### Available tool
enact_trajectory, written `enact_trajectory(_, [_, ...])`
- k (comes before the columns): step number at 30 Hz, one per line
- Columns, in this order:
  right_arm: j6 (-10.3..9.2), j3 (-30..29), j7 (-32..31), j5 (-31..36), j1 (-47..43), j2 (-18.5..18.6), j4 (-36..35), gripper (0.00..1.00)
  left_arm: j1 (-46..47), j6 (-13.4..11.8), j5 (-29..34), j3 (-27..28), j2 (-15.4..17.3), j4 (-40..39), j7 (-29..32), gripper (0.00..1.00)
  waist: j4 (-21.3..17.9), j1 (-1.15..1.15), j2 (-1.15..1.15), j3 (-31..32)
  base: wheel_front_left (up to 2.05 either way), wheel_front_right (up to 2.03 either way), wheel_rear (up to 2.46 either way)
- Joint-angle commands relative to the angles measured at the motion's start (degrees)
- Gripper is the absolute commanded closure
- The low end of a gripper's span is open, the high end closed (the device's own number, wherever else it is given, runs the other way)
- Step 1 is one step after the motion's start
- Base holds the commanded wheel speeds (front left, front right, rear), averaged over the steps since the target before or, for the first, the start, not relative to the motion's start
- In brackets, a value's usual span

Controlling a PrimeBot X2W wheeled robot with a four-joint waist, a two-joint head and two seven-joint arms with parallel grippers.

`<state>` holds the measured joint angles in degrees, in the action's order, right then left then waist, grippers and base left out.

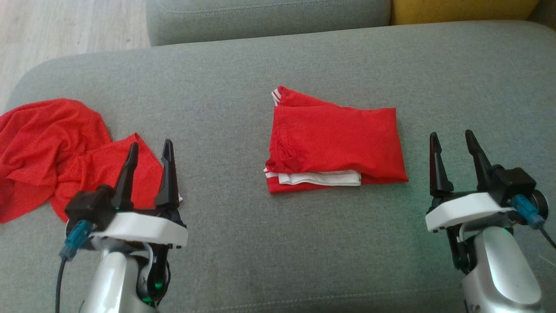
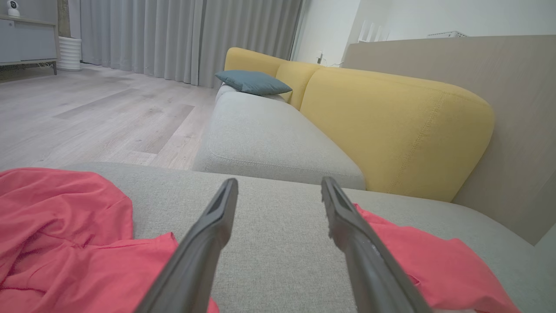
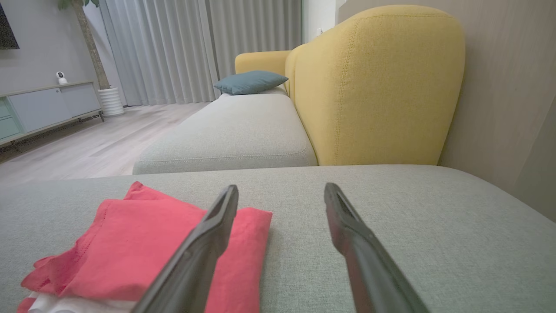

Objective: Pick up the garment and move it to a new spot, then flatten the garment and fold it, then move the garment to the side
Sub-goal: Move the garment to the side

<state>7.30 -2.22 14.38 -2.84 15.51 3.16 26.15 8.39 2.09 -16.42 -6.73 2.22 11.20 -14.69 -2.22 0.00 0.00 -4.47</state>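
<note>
The left gripper (image 1: 151, 144) is hanging with its two dark fingers spread wide and nothing between them, and the right gripper (image 1: 451, 134) is doing the same (both are gripping only air). Between the two, closer to the right one, the folded red garment (image 1: 334, 143) is lying flat on the grey sofa cushion (image 1: 217, 87), white trim peeking out at its near edge. A crumpled red garment (image 1: 52, 152) is sprawling beside the left gripper, its edge passing under those fingers.
</note>
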Motion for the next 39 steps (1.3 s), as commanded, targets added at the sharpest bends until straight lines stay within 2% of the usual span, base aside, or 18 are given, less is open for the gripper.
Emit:
enact_trajectory(1, [0.19, 1.44, 0.62, -0.43, 0.83, -0.26, -2.20, 0.00, 1.32, -0.05, 0.07, 1.97, 0.65, -2.24, -0.30, 0.00, 0.01, 0.00, 0.00, -0.10, 0.00, 0.00, 0.00])
enact_trajectory(11, [0.19, 0.20, -2.11, -0.69, 2.88, -0.27, -0.20, 0.00, 2.61, 0.31, 0.40, 1.23, 0.65, -2.21, -0.30, 0.00, 1.74, 0.00, 0.00, -2.85, 0.00, 0.00, 0.00])
enact_trajectory(19, [0.19, -1.35, -5.09, -4.12, 6.35, -0.28, 5.96, 0.00, 3.98, 0.75, 0.45, 0.24, 0.65, -1.18, -0.30, 0.00, 4.33, 0.00, 0.00, -5.67, 0.00, 0.00, 0.00])
enact_trajectory(29, [0.19, -4.60, -7.13, -3.54, 11.61, -0.28, 16.65, 0.00, 5.59, 0.97, 0.03, -0.21, 0.65, -0.81, -0.30, 0.00, 7.27, 0.00, 0.00, -8.73, 0.00, 0.00, 0.00])
enact_trajectory(39, [0.19, -2.95, -5.08, -4.40, 16.92, -0.28, 22.42, 0.00, 7.16, 1.15, 0.21, 0.00, 0.65, -1.00, -0.30, 0.00, 7.70, 0.00, 0.00, -12.29, 0.00, 0.00, 0.00])
